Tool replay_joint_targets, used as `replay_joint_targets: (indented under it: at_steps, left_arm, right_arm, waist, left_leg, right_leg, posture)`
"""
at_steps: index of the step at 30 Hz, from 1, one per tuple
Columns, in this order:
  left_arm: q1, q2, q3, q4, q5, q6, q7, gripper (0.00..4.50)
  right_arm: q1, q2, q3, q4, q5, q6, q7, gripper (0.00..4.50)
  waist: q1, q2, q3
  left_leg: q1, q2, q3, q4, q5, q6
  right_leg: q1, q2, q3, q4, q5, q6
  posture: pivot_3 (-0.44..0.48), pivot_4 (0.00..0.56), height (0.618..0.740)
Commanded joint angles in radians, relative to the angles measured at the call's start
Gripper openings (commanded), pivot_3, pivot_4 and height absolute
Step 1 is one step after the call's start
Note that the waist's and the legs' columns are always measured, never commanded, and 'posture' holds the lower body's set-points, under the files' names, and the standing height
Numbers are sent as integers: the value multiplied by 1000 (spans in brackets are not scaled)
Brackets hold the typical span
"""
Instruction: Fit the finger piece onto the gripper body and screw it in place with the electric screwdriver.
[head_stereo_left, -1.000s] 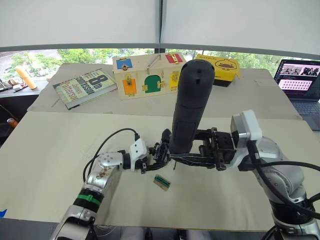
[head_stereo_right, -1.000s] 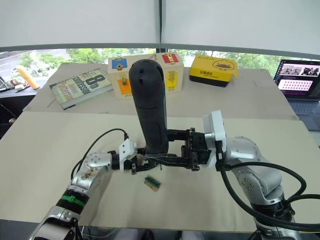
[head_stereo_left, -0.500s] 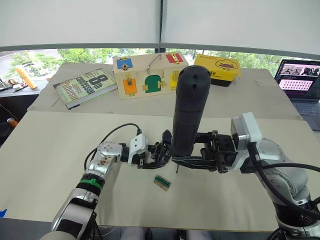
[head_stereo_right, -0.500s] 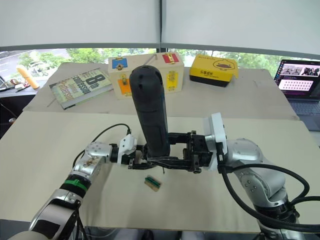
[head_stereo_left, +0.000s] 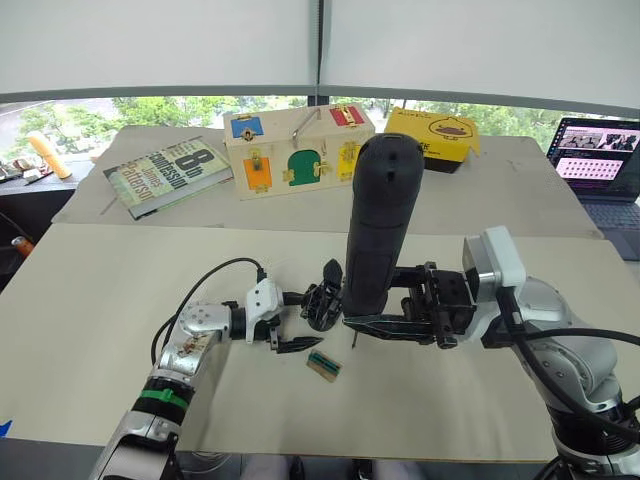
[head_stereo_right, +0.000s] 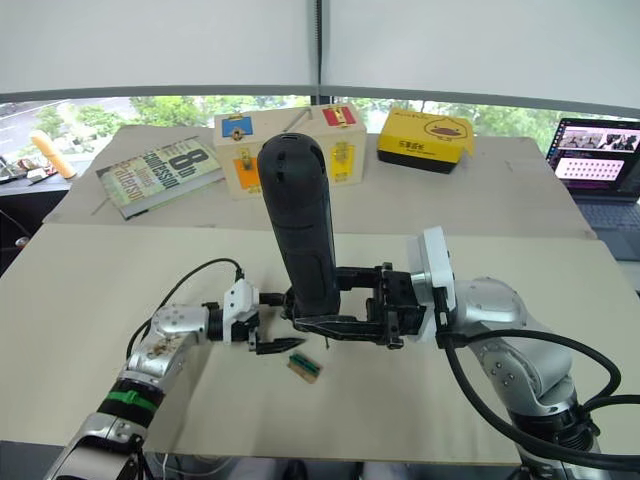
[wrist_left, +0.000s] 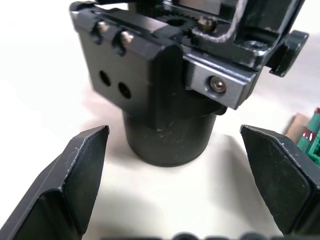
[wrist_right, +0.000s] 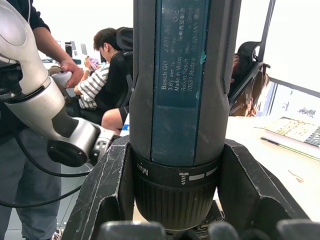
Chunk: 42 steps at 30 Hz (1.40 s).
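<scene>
Two grippers were at work over the cream table (head_stereo_left: 90, 330). Nearest the robot, a small green-and-tan block (head_stereo_left: 324, 365) lay loose on the table. Just left of it the left gripper (head_stereo_left: 287, 322) was seen low over the surface, its fingers (wrist_left: 75, 175) spread wide and holding nothing; the gripper body (head_stereo_left: 324, 300) stood on its round base between and just beyond the fingertips, untouched in the left wrist view (wrist_left: 165, 100). A finger piece could not be told apart from the body's linkages, so whether it was seated could not be judged.

To the right, the right gripper (head_stereo_left: 395, 310) was closed around the lower barrel of the electric screwdriver (head_stereo_left: 378, 225), which was held upright with a slight lean, its thin bit (head_stereo_left: 352, 338) pointing down beside the gripper body. For the screwing step to go well, the body would probably need to be steadied by the left fingers, and the bit brought square over the screw head before any drive was applied; a tilted bit was judged likely to slip or tip the small assembly.

Farther off, a book (head_stereo_left: 165, 175), a wooden latch box (head_stereo_left: 295, 150) and a yellow case (head_stereo_left: 432, 135) were lying at the table's far side, with a laptop (head_stereo_left: 600, 165) at far right.
</scene>
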Motion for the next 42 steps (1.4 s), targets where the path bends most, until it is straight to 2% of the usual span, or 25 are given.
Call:
replay_joint_targets:
  at_steps: [1, 6, 14, 25, 32, 33, 34, 35, 37, 42]
  left_arm:
    - [35, -2, -13, -126, -34, 80, 26, 4449]
    - [47, -36, -35, -153, 17, 104, 124, 4449]
    - [42, -62, -57, -117, 54, 83, 191, 4449]
    - [83, -13, -29, -71, 44, 34, 195, 4449]
    - [68, -31, -40, -40, 46, 20, 203, 4449]
    - [67, -35, -44, -37, 46, 23, 203, 3945]
    - [66, -38, -48, -35, 47, 23, 203, 3706]
    - [66, -41, -50, -33, 48, 22, 203, 3114]
    - [68, -42, -53, -33, 48, 25, 201, 2321]
    - [72, -34, -59, -35, 50, 24, 186, 2275]
  right_arm:
    - [-10, 5, -41, -22, 25, -24, 5, 1897]
    - [-24, 10, -37, -11, 17, -25, 2, 1897]
    - [-33, 11, -38, -15, 14, -22, -13, 1897]
    - [-23, 2, -46, -31, 18, -20, -33, 1897]
    - [-23, 0, -45, -28, 18, -22, -25, 1897]
    - [-24, 1, -44, -27, 18, -22, -25, 1897]
    - [-25, 1, -44, -27, 18, -22, -24, 1897]
    - [-25, 1, -44, -27, 18, -22, -24, 1897]
    - [-26, 1, -44, -28, 20, -22, -23, 1897]
    - [-68, 8, -47, -39, 60, 7, -51, 1897]
  waist:
    - [2, 0, 0]
    - [4, 0, 0]
    - [3, 0, 0]
    - [-4, 0, 0]
    - [-4, 0, 0]
    - [-3, 0, 0]
    - [-1, 0, 0]
    - [0, 0, 0]
    - [0, 0, 0]
    - [0, 0, 0]
  left_leg:
    - [0, 0, 0, 0, 0, 0]
    - [0, 0, 0, 0, 0, 0]
    - [0, 0, 0, 0, 0, 0]
    - [1, 0, 0, 0, 0, 0]
    - [2, 1, 0, 0, 0, 0]
    - [2, 1, 0, 0, 0, 0]
    - [2, 1, 0, 0, 0, 0]
    - [2, 1, 0, 0, 0, 0]
    - [2, 1, 0, 0, 0, 0]
    - [2, 1, 0, 0, 0, 0]
  right_leg:
    - [0, 0, 0, 0, 0, 0]
    - [0, 0, 0, 0, 0, 0]
    - [0, 0, 0, 0, 0, 0]
    - [0, 0, 0, 1, 0, 0]
    - [1, -1, 0, 1, 0, -1]
    - [1, -1, 0, 1, 0, -1]
    - [1, -1, 0, 1, 0, -1]
    - [1, -1, 0, 1, 1, -1]
    - [1, -1, 0, 1, 1, -1]
    - [1, -1, 0, 1, 1, -1]
  posture:
    - [0, 150, 740]
    - [0, 150, 740]
    - [0, 150, 740]
    - [0, 150, 740]
    - [0, 150, 740]
    - [0, 150, 740]
    - [0, 150, 740]
    - [0, 150, 740]
    - [0, 150, 740]
    - [0, 150, 740]
